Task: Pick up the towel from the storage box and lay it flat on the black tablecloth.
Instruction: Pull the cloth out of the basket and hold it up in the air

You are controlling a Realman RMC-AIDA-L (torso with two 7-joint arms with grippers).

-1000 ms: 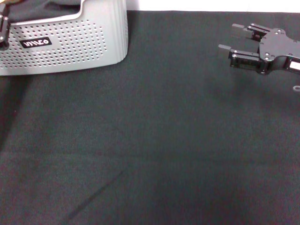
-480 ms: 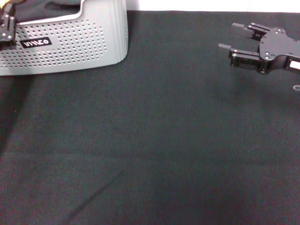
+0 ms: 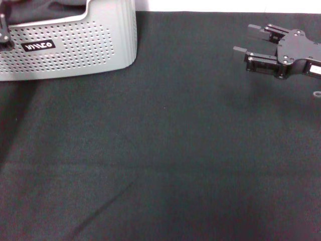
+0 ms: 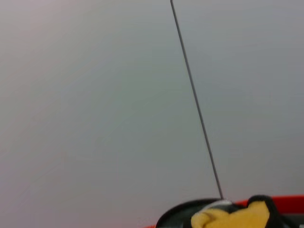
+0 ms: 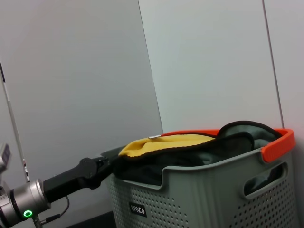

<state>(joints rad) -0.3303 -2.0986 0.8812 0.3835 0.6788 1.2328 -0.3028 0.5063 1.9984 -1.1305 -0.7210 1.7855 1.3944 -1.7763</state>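
The light grey storage box (image 3: 75,45) stands at the far left of the black tablecloth (image 3: 165,150). In the right wrist view the box (image 5: 199,194) has an orange rim, and the yellow towel (image 5: 166,142) with black trim lies on top of its contents. My left gripper (image 3: 4,30) is at the box's left edge. In the right wrist view it (image 5: 113,166) reaches to the towel's near edge. The left wrist view shows a yellow fold of the towel (image 4: 232,217) close by. My right gripper (image 3: 246,40) is open and empty above the cloth at the far right.
A dark grey cloth (image 5: 237,137) lies in the box beside the towel and shows over the rim in the head view (image 3: 45,10). A pale wall (image 5: 213,61) stands behind the box. The tablecloth ends at a white strip (image 3: 225,5) at the back.
My left gripper has shifted slightly up and back at the box's left edge. The right arm and the box have not moved.
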